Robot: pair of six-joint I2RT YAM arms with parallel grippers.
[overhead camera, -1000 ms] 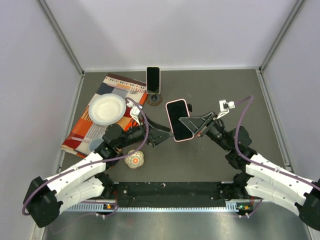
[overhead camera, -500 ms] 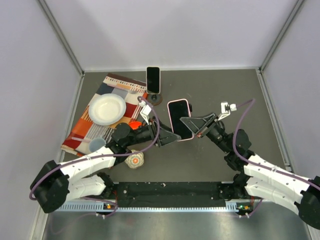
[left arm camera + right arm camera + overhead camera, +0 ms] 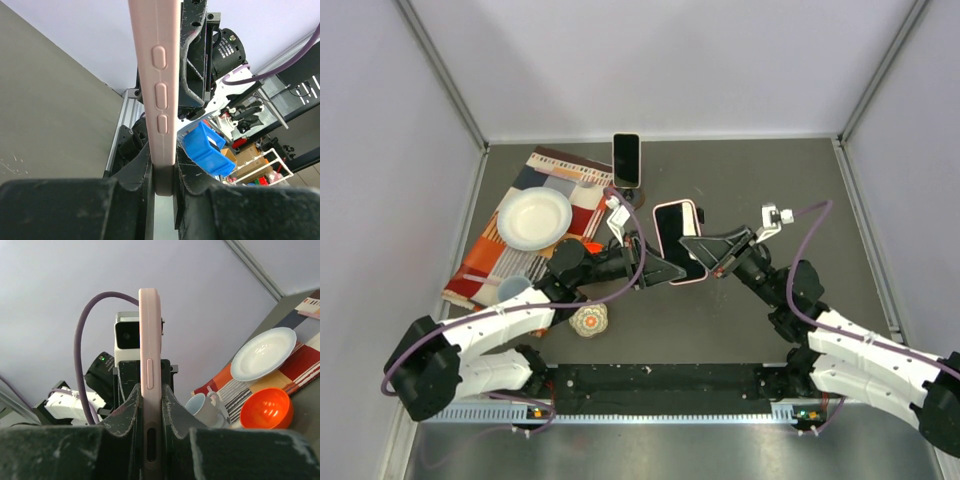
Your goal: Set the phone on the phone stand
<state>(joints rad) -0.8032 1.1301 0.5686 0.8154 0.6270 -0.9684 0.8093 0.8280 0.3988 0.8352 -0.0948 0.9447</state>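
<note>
A phone in a pink case (image 3: 678, 240) hangs above the middle of the table, screen up, held from both sides. My left gripper (image 3: 664, 269) is shut on its near-left end; the left wrist view shows the phone (image 3: 157, 75) edge-on, both fingers pressed against it around the gripper (image 3: 164, 185). My right gripper (image 3: 698, 246) is shut on the right edge, and its wrist view shows the phone (image 3: 150, 340) clamped in the gripper (image 3: 151, 440). Another phone is at the back, a dark upright slab on a round base.
A patterned cloth (image 3: 485, 265) lies at the left with a white plate (image 3: 533, 217) on it. An orange bowl (image 3: 265, 407) and a pale cup (image 3: 205, 407) sit near the left arm. A small patterned ball (image 3: 589, 319) lies in front. Walls close in the sides.
My left gripper has moved right to the phone and its jaws have closed onto the phone's edge. The right gripper has kept its hold, with the phone shifting only slightly.
</note>
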